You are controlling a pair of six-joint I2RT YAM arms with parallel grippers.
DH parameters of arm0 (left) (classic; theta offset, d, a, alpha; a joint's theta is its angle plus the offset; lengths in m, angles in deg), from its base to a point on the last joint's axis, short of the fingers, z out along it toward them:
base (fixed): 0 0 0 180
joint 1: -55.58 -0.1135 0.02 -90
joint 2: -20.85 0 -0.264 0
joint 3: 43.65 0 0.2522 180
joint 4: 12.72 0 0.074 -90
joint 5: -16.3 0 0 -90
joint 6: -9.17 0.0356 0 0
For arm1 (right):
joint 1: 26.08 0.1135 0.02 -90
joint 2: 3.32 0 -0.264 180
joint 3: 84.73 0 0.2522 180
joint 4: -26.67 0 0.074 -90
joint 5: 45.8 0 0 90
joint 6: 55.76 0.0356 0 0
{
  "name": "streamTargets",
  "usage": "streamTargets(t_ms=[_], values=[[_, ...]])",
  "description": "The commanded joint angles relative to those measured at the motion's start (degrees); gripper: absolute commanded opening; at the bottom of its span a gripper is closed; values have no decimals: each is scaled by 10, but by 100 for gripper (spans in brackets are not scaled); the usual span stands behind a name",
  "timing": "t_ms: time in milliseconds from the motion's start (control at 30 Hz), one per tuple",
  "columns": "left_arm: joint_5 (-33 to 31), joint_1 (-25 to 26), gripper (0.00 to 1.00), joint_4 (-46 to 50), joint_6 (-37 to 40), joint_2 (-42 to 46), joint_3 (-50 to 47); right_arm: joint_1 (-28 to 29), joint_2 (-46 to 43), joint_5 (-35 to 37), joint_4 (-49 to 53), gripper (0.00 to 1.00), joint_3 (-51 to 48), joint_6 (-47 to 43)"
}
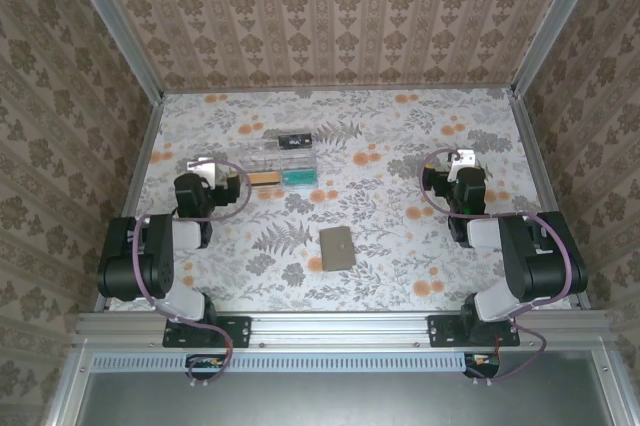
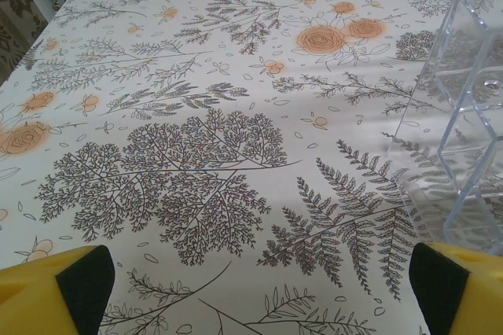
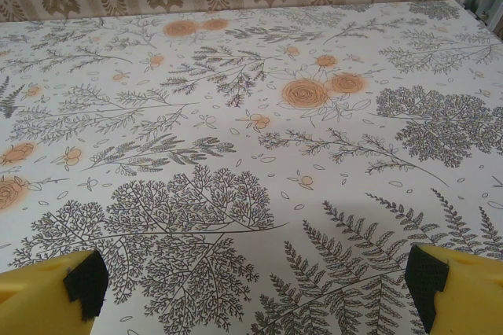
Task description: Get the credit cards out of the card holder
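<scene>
Nearest, the card holder [image 1: 336, 248] is lying folded shut and flat on the floral table [image 1: 400, 246], between the two arms and touching neither. Further out, the left gripper [image 1: 207, 168] and right gripper [image 1: 462, 159] are both hovering with jaws spread wide, holding nothing. Beyond, the clear tray [image 1: 288, 154] is sitting just right of the left gripper

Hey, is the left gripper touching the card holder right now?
Apart. In the top external view the card holder lies closed at mid-table, with bare flowered tablecloth between it and the left gripper, which is near the clear tray.
</scene>
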Motion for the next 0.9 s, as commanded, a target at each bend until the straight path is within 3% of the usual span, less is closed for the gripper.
streamTargets(t_ms=[0, 733, 867], values=[[-1, 2, 100, -17, 6, 2, 11, -2, 0, -11, -1, 100, 5, -6], [8, -2, 100, -12, 3, 3, 12, -1, 0, -11, -1, 100, 5, -5], [14, -3, 100, 24, 6, 25, 26, -1, 0, -11, -2, 100, 5, -6]])
